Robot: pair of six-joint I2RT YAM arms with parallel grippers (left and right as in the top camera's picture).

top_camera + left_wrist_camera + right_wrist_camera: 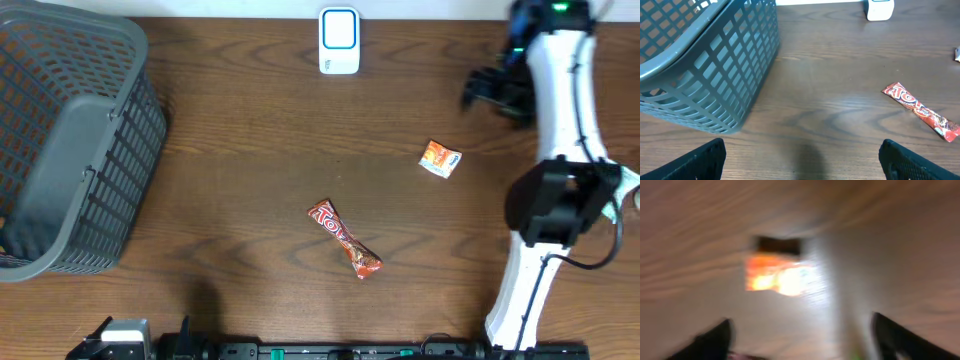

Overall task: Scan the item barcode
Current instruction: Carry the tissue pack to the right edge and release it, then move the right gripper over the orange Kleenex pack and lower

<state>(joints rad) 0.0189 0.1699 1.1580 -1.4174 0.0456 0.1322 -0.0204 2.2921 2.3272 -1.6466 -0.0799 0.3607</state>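
A small orange snack packet lies flat on the wooden table, right of centre. A red candy bar lies diagonally near the middle. The white barcode scanner stands at the far edge. My right gripper hovers beyond and to the right of the packet. The right wrist view is blurred: the packet lies ahead of the open right gripper, with nothing between the fingers. My left gripper is wide open and empty at the near left edge, and its view takes in the candy bar and the scanner.
A large grey plastic basket fills the left end of the table; in the left wrist view the basket's wall is close ahead on the left. The right arm's white body runs along the right side.
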